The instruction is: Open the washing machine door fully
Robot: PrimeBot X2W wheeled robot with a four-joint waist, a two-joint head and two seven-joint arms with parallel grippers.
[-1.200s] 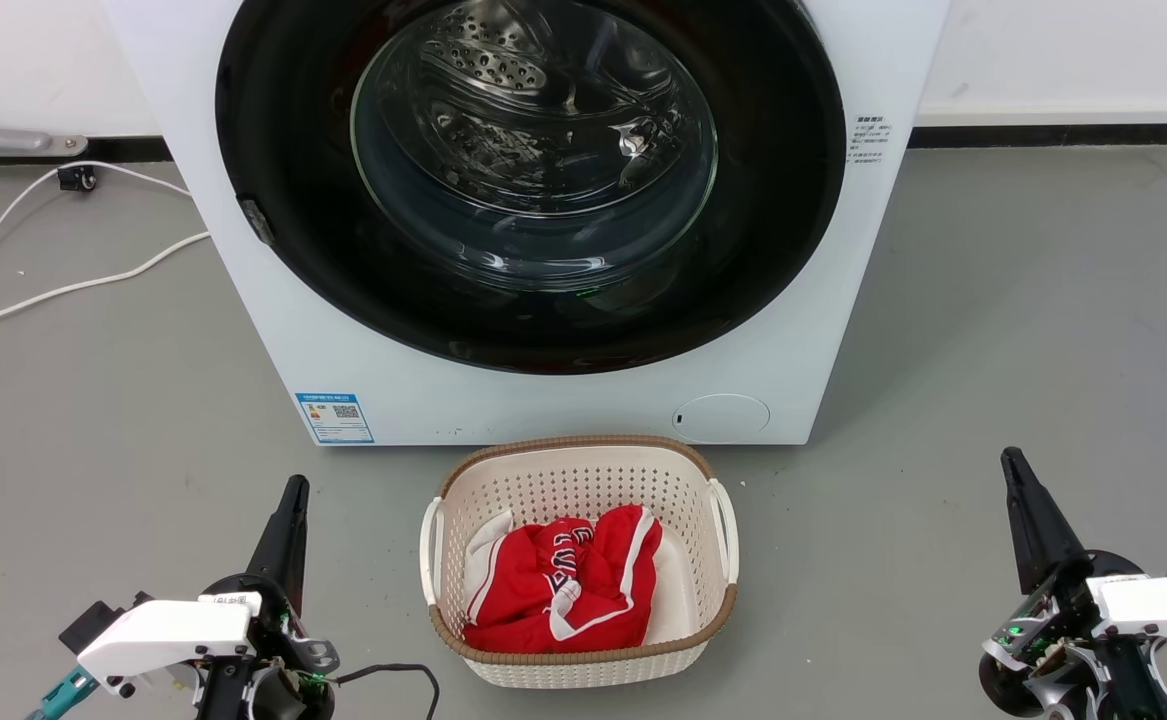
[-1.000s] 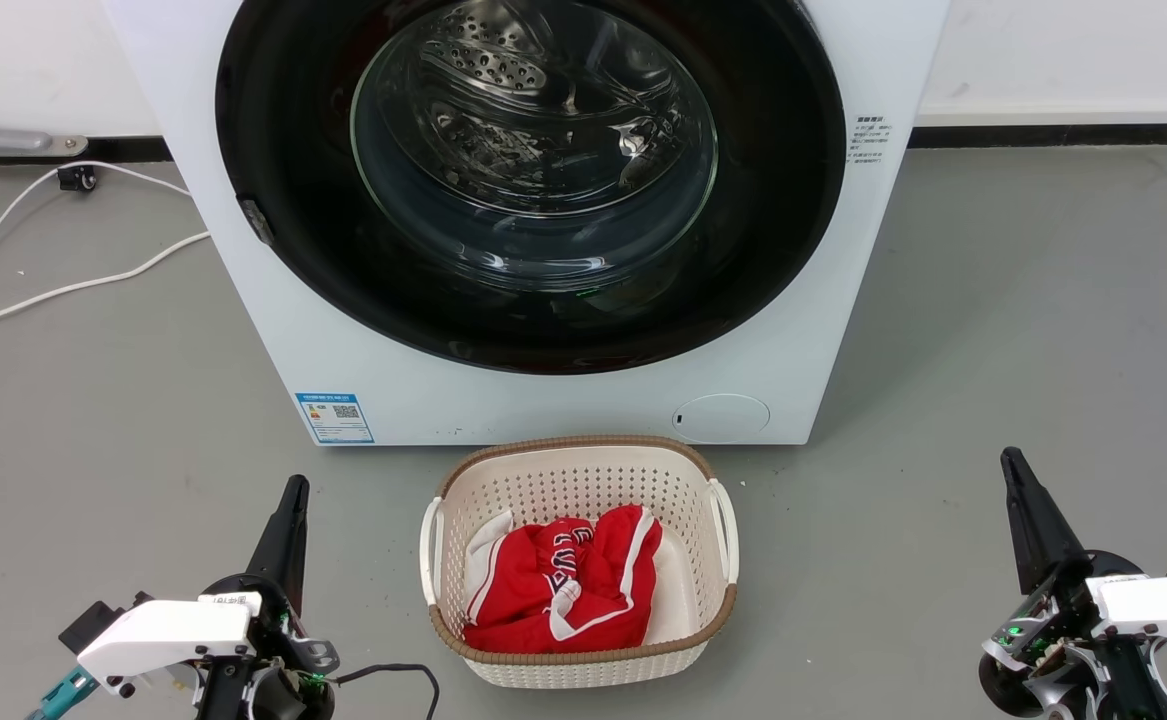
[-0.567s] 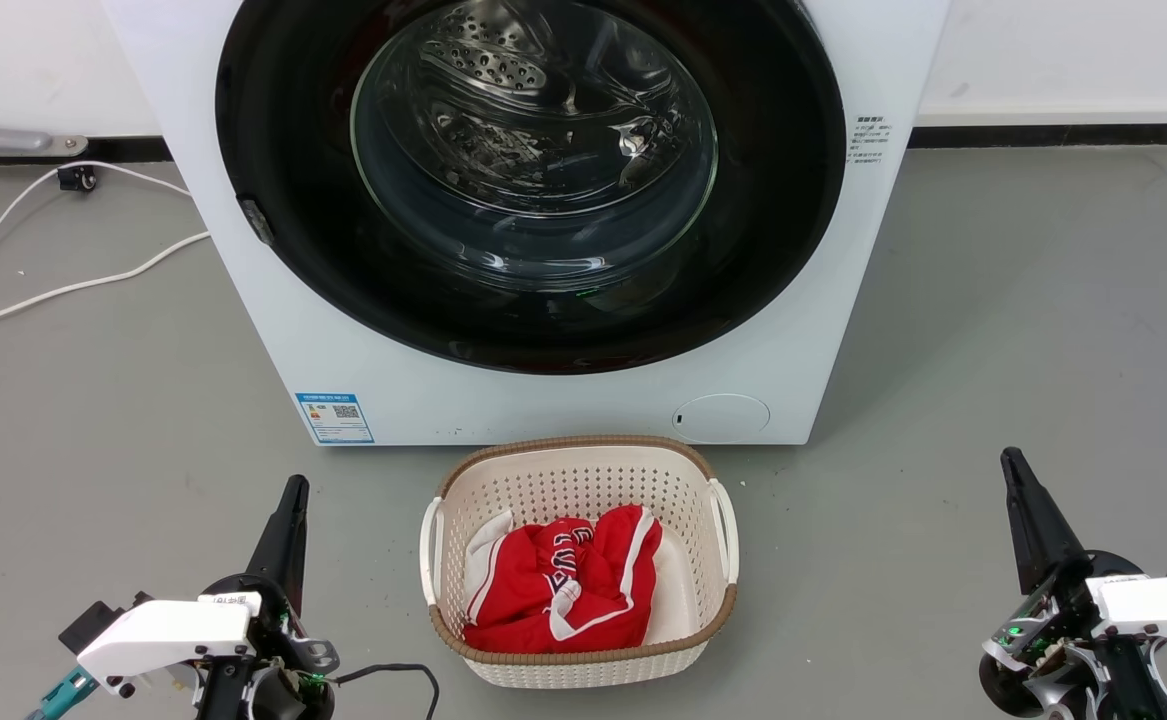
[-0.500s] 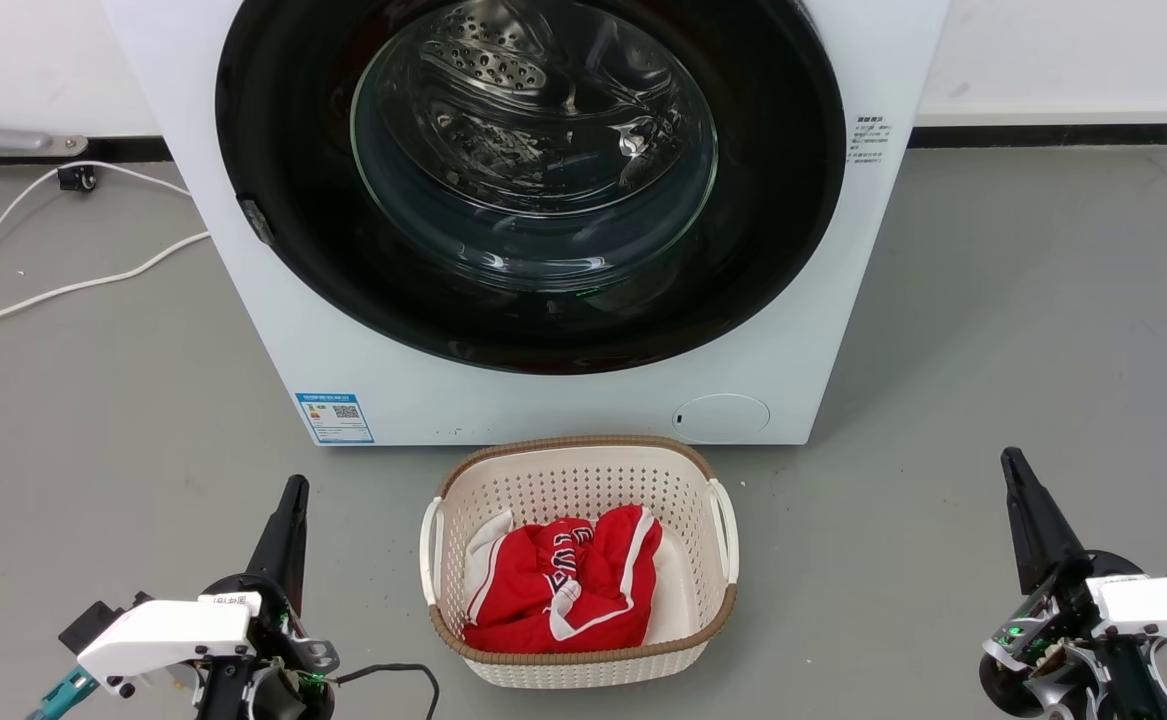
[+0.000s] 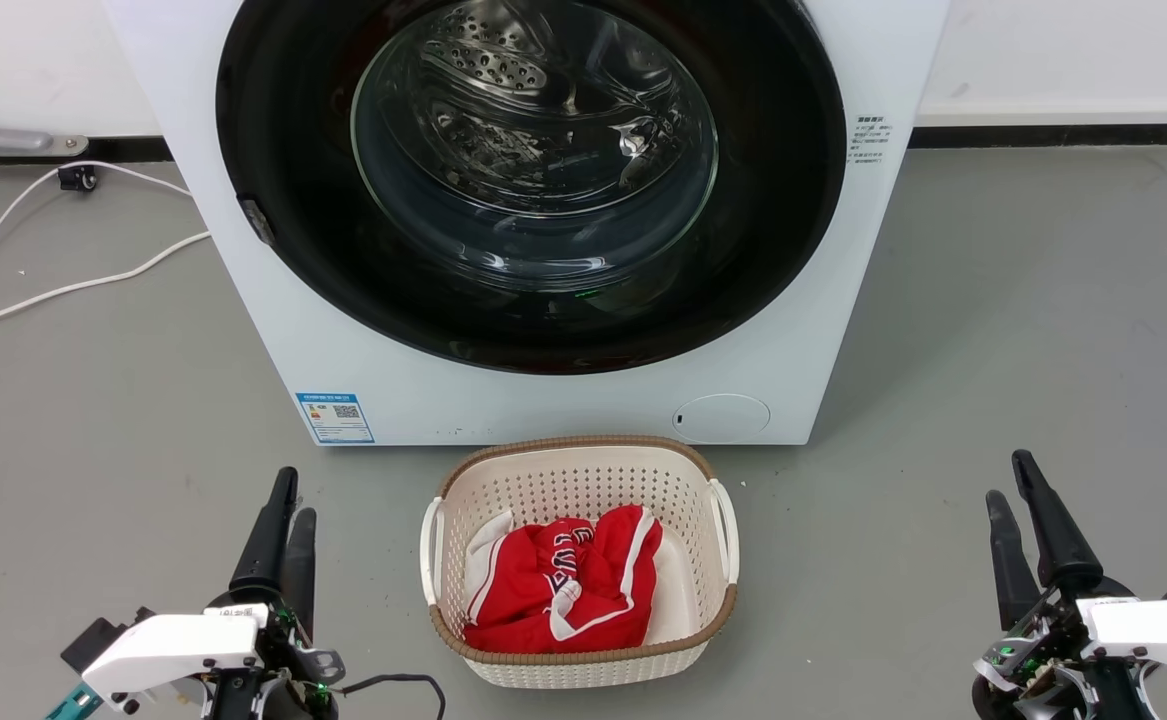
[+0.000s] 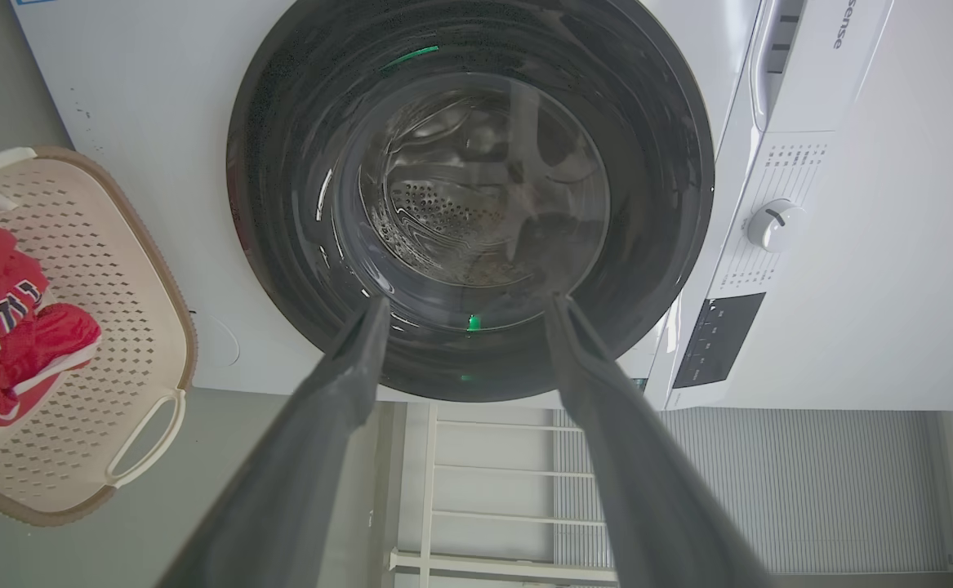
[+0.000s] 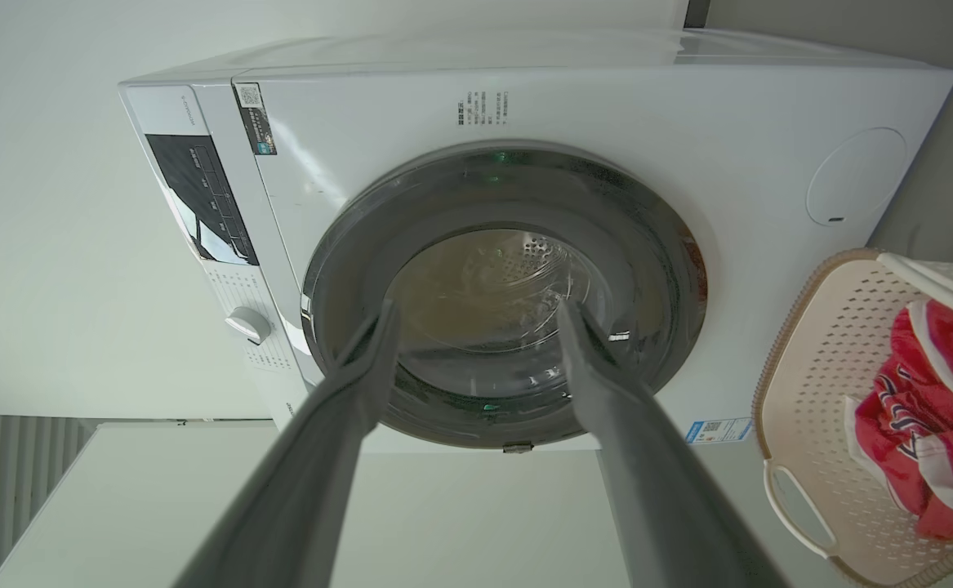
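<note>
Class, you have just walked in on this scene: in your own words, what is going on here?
A two-armed robot faces a white washing machine whose round black door looks shut. Its left gripper and right gripper are both open, set back from the machine and holding nothing. Between them, in front of the machine, stands a laundry basket with a red garment in it. Opening the door has not yet begun.

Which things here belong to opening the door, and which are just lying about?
Job: washing machine door, shut; washing machine; left hand, right hand, both open.
Lying about: laundry basket, red garment inside it, white cable on the floor.
</note>
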